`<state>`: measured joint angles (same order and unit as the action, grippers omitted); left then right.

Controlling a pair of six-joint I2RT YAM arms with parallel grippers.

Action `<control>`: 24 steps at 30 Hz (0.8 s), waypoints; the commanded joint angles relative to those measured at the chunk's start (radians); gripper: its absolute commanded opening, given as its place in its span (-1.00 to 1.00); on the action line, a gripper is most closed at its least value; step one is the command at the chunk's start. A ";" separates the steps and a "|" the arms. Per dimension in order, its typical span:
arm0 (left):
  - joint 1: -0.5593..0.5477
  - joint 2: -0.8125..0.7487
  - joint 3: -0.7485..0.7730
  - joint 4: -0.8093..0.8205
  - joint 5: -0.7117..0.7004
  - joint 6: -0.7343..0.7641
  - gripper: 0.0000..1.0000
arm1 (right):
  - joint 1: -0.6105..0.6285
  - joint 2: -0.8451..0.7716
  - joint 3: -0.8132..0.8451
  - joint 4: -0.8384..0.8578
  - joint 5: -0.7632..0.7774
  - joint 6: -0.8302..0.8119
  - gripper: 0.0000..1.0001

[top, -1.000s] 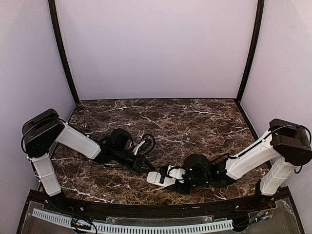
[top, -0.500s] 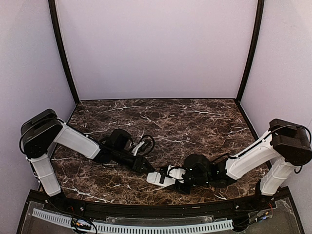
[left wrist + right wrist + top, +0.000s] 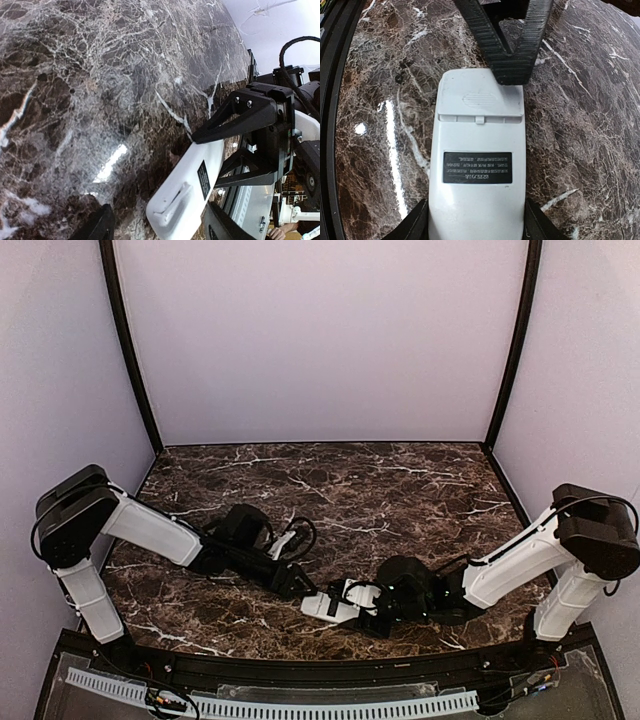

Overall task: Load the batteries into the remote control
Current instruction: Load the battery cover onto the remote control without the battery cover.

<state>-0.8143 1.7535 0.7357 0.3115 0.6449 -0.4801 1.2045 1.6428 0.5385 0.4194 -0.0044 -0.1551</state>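
Top view, desk: a dark brown desk (image 3: 400, 480) with white veins sat between pale walls.
Top view, arms: both arms reached low and met near the front middle of the desk.
Top view, remote control: the white remote control (image 3: 330, 604) was low between the two arm tips. I could not tell if it lay on the desk or was just above it.
Top view, left pincer: the left pincer (image 3: 300, 585) was at the remote's left end.
Top view, right pincer: the right pincer (image 3: 362, 612) was at the remote's right end.

Left wrist view, remote control: the remote control (image 3: 185, 195) showed its plain white back, with the lid end closest to this camera.
Left wrist view, left pincer: the left pincer (image 3: 160, 221) had its two black fingers spread wider than the remote. The lid end sat between them with a gap on one side. It held nothing.
Left wrist view, right pincer: only this view showed the right pincer (image 3: 206, 161) from the front. It squeezed the remote's two long sides.

Right wrist view, right pincer: the right pincer (image 3: 476, 225) hugged the remote control (image 3: 477, 150) on both sides.
Right wrist view, lid: the battery lid (image 3: 480, 100) was slid slightly open, but whatever was inside stayed hidden.
Right wrist view, label: a black label (image 3: 477, 167) had print too tiny to read.
Right wrist view, left finger: one V-shaped finger (image 3: 512, 65) of the left pincer ended at the far right corner of the lid end. I could not tell if it touched.
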 commanded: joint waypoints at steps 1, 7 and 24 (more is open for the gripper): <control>-0.028 -0.022 -0.020 -0.025 -0.003 -0.005 0.19 | 0.009 0.009 0.006 -0.001 0.039 0.012 -1.00; -0.046 -0.001 -0.010 -0.024 -0.015 -0.021 0.12 | 0.010 0.008 0.007 0.001 0.045 0.012 -1.00; -0.056 0.039 0.045 -0.144 -0.071 -0.007 0.06 | 0.010 -0.018 -0.009 0.018 0.052 0.006 -1.00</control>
<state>-0.8642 1.7733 0.7692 0.2451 0.6041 -0.4995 1.2045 1.6424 0.5385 0.4206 0.0238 -0.1482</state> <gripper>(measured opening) 0.535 0.541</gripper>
